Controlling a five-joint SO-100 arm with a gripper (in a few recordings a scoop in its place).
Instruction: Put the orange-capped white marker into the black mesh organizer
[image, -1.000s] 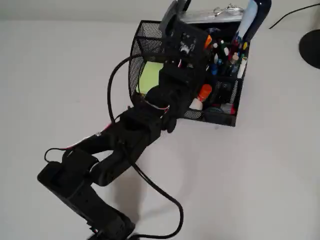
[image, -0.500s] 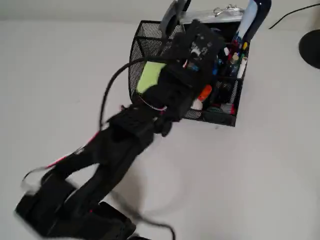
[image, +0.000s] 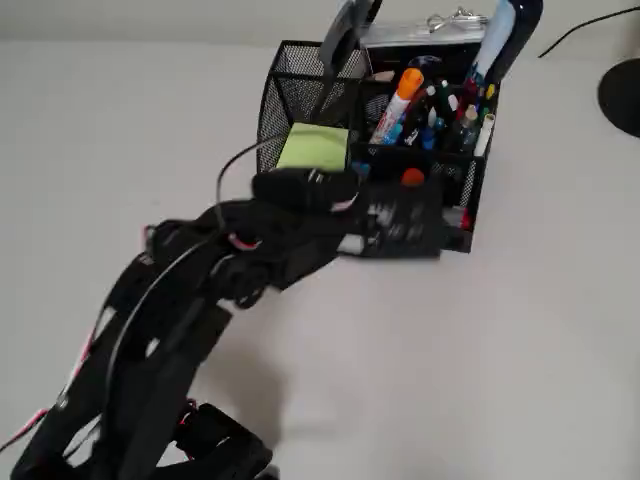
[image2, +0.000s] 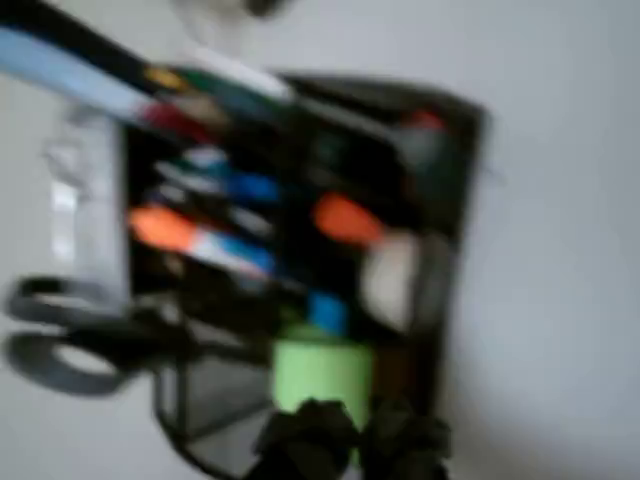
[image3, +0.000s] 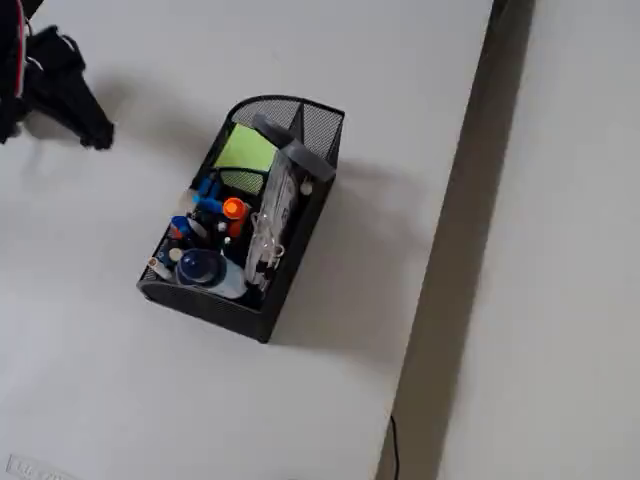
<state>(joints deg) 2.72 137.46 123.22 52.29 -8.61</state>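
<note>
The orange-capped white marker (image: 397, 100) stands tilted among the pens in a rear compartment of the black mesh organizer (image: 275, 100), cap up, with nothing holding it. It shows blurred in the wrist view (image2: 170, 230), and its cap shows in the fixed view (image3: 233, 208). My gripper (image: 420, 225) hangs over the organizer's front wall, apart from the marker. Its dark fingertips (image2: 310, 440) sit blurred at the bottom of the wrist view, so the gap between them is unclear. The organizer (image3: 320, 125) sits mid-table in the fixed view, and my gripper (image3: 95, 130) is at the upper left.
The organizer also holds a green sticky-note pad (image: 313, 147), scissors (image: 345, 25), a blue-and-white item (image: 505, 30), several thin pens and a short orange-topped item (image: 412, 177). A black round object (image: 625, 95) lies at the right edge. The table edge (image3: 455, 220) runs to the right of the organizer.
The arm has drawn back from above the organizer toward the lower left. The marker, covered by the gripper before, now stands free in the pen compartment.
</note>
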